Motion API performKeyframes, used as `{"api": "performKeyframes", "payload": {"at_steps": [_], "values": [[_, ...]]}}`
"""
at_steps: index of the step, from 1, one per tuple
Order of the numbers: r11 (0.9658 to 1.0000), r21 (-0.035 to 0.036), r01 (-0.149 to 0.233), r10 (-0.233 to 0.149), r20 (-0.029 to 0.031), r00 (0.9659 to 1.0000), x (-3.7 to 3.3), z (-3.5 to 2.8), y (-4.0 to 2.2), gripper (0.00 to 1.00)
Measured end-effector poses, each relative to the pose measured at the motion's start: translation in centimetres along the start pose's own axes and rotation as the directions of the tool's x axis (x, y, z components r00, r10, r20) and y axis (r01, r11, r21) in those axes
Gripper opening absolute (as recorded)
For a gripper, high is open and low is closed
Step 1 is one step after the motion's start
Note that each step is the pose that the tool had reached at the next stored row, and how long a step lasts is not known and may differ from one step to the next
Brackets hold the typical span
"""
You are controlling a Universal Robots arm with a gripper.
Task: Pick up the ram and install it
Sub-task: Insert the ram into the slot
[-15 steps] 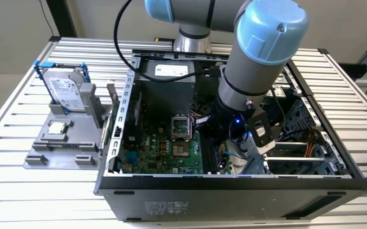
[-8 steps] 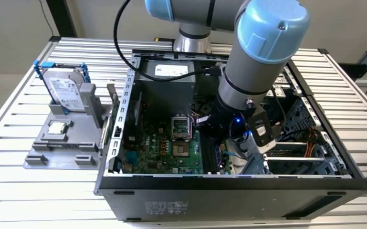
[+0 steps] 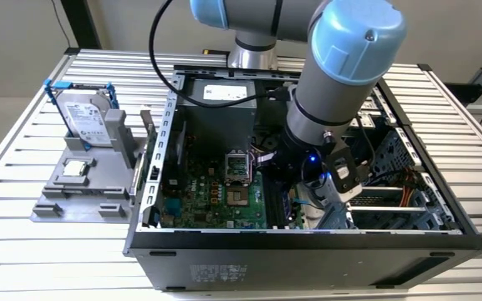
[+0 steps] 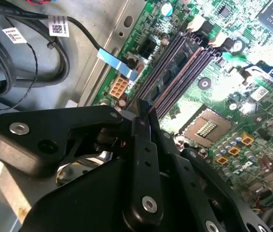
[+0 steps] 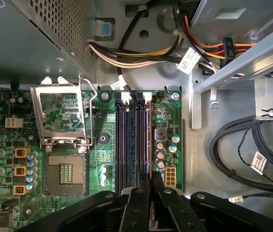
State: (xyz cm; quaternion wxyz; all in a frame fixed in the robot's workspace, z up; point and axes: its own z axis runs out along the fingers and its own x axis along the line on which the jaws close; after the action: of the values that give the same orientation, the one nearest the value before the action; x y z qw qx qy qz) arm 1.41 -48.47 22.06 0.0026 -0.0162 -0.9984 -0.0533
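Reaching down inside the computer case [image 3: 308,251], my jaws [image 5: 150,186] were closed on the ram [image 5: 150,166], held on edge between them and standing in a memory slot [image 5: 141,140] of the green motherboard [image 5: 107,145], beside the open processor socket [image 5: 66,171].

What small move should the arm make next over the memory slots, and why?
Probably a short, straight push toward the board. The fingers look shut on the thin, dark ram stick, seen edge-on. Its far edge seems to meet the outermost long black memory slot on the green motherboard, and it does not look seated yet.
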Motion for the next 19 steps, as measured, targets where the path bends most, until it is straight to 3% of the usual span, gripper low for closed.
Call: {"api": "performKeyframes", "payload": {"at_steps": [19], "values": [[0.9998,0.0,-0.02,0.02,0.0009,0.9998,-0.08,0.3,-0.03,0.0]]}}
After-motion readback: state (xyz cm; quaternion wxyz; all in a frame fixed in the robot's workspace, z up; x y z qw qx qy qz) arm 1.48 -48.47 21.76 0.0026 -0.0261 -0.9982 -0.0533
